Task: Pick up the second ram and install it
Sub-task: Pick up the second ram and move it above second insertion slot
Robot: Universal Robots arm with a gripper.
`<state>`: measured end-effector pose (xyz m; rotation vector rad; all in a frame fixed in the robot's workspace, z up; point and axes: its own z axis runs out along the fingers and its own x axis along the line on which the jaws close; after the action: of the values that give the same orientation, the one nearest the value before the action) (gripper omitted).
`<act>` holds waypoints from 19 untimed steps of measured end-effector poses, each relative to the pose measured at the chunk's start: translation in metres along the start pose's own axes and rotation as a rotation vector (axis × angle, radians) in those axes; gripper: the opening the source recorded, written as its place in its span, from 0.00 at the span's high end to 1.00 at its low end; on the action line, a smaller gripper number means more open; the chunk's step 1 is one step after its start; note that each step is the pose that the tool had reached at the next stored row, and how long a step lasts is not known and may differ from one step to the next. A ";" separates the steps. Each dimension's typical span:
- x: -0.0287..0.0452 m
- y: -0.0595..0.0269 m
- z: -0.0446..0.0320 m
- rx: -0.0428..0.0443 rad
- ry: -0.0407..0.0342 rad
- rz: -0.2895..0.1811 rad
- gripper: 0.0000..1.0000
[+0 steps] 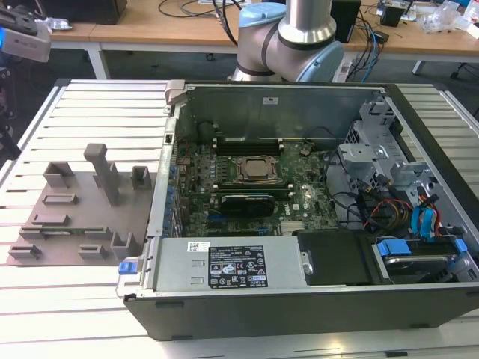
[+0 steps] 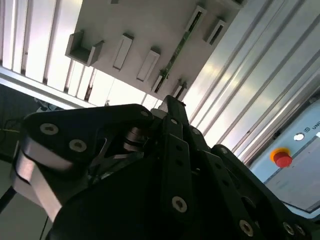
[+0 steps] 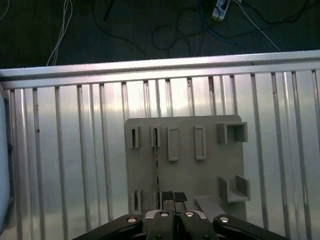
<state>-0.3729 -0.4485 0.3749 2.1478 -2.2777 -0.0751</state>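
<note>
Second ram (image 3: 156, 165) stands on its long edge between two slotted blocks on the grey holder plate (image 3: 200, 185), apart from the jaws, which hang well above it. The jaws are together with nothing held between them. In the first wrist view the two black fingertips (image 3: 167, 196) meet side by side and point straight down at the plate, and the ram's thin line runs just to one side of them. In the second wrist view the black linkage spreads across the foreground, one fingertip (image 2: 172, 107) reaches up from it, and the ram (image 2: 178, 52) shows beyond as a narrow green strip set in its blocks. The wrist is turned so that the tool faces squarely down onto the plate. Several other grey blocks and open slots stand on the plate (image 2: 150, 20). The plate lies flat on the slatted metal desk (image 3: 75, 150). In the exterior view the plate (image 1: 93, 221) sits on the desk (image 1: 90, 112) at the exterior view's left of an open computer case (image 1: 299, 314), just beside its wall. Inside the case lies the motherboard (image 1: 299, 202), with the processor socket (image 1: 258, 170) near its middle. The arm's base joint (image 1: 292, 37) rises behind the case.
</note>
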 end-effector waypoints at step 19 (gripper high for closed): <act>0.0000 -0.0001 0.0018 -0.0023 0.0032 -0.093 0.64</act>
<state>-0.3729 -0.4485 0.3731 2.2504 -2.1740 -0.0749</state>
